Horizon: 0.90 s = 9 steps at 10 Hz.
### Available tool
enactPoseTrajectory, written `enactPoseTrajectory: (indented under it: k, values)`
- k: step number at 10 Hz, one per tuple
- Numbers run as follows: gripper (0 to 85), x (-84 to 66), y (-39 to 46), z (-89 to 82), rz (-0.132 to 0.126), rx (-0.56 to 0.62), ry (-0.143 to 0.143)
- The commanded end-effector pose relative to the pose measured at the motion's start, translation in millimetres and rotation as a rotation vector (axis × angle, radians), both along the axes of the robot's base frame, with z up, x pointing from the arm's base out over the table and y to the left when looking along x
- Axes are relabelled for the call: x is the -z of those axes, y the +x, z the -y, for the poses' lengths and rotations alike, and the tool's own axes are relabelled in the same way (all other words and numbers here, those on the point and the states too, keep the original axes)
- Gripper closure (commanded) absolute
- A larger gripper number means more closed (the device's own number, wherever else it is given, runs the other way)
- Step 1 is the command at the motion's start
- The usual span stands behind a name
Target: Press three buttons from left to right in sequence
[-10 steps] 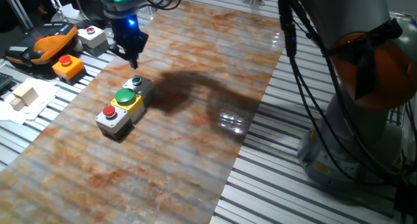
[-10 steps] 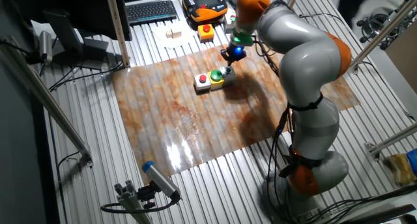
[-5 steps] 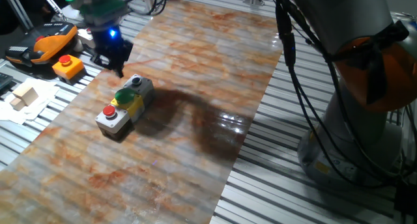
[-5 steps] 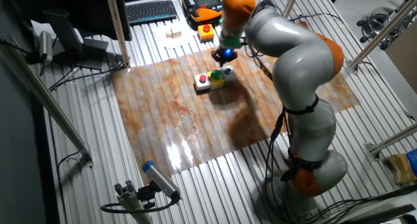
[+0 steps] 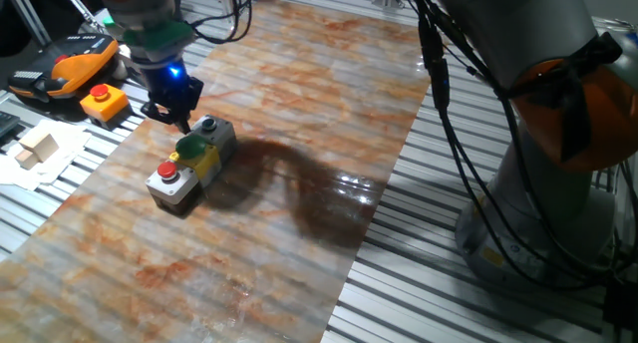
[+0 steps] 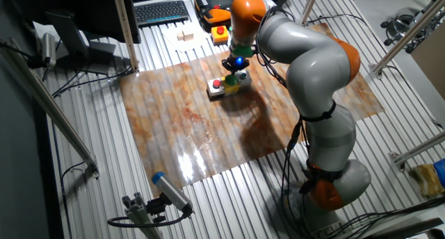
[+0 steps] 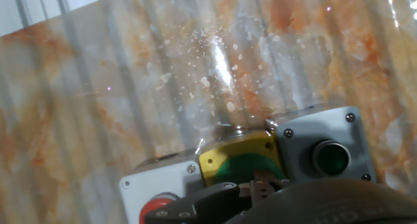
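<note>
One pincer (image 5: pixel 177 116) hung just above the green dome (image 5: pixel 191 147), jaws shut on nothing | three buttons (image 5: pixel 190 161) sat touching in a row on the bench (image 5: pixel 299 104): red (image 7: pixel 156 204), green, dark green (image 7: pixel 330 157) | orange box (image 5: pixel 104 102) lay well apart beyond the bench edge

- marbled sheet (image 5: pixel 299 104) on table: glossy, smooth, shows glare
- table (image 5: pixel 518 313): ribbed metal slats, matt grey
- three buttons (image 7: pixel 260 159): plastic boxes, corner screws; green dome (image 7: pixel 251 170) matt
- arm (image 6: pixel 313 65): smooth silver shell, orange joints
- gripper (image 5: pixel 171 112): black, matt
</note>
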<state>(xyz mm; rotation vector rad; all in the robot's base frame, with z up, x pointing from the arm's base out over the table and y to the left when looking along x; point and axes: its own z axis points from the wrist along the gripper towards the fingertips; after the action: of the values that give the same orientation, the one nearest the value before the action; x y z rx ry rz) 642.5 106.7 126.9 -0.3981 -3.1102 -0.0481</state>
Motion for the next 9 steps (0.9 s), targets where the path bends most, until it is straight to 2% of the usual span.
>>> enactPoseTrajectory:
  k: [1,9]
  values:
    - [85.0,1.6,-0.3,-1.1,0.001,0.001,0.000]
    - [85.0,2.2,-7.7,-9.8,0.006,0.013,-0.003]
